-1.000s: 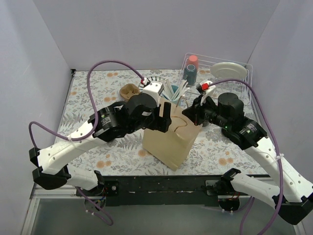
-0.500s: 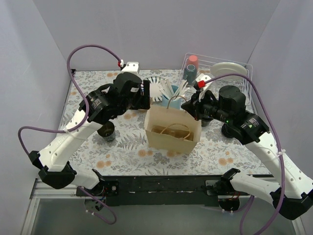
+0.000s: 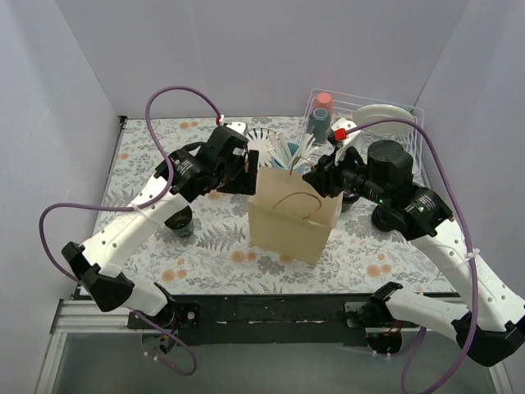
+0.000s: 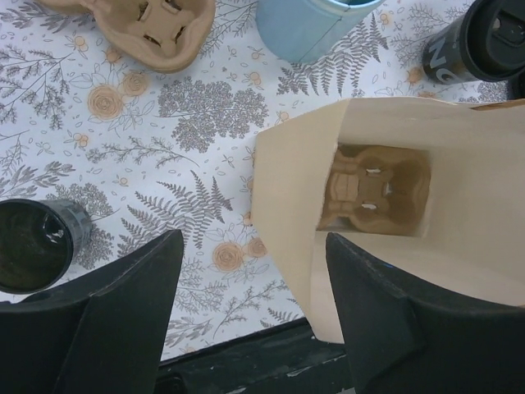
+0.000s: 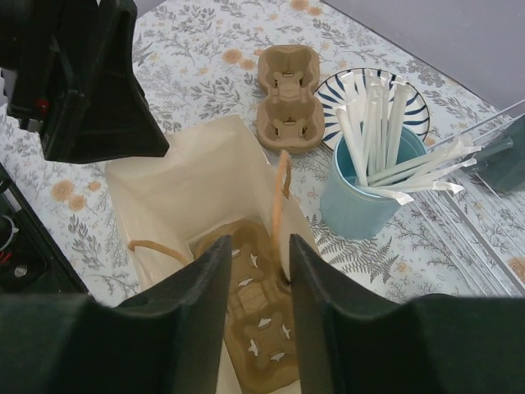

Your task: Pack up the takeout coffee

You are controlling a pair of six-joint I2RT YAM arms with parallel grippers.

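The paper bag (image 3: 291, 226) stands upright with its mouth open in the middle of the overhead view, on the flowered table (image 3: 143, 168). A cardboard cup carrier (image 4: 373, 189) lies flat on the bottom of the bag. One bag handle (image 5: 279, 197) rises from the rim at the centre of the right wrist view.

The left gripper (image 4: 253, 246) hangs over the bag's left edge with its fingers spread wide and nothing between them. The right gripper (image 5: 258, 250) sits above the bag's mouth, its fingers parted by a narrower gap through which the carrier shows. It does not appear to clamp anything, though the handle stands just beside one finger.

A second carrier (image 5: 287, 98) rests on the table beyond the bag, next to a striped plate (image 5: 410, 103). A blue cup (image 5: 365, 193) holding white sticks (image 5: 369, 123) stands right of the bag in that view.

An open black coffee cup (image 4: 33, 246) sits at the lower left of the left wrist view, well apart from the bag. Another black cup (image 4: 480, 37) stands at the upper right. A wire rack (image 3: 410, 123) occupies the upper right of the overhead view.
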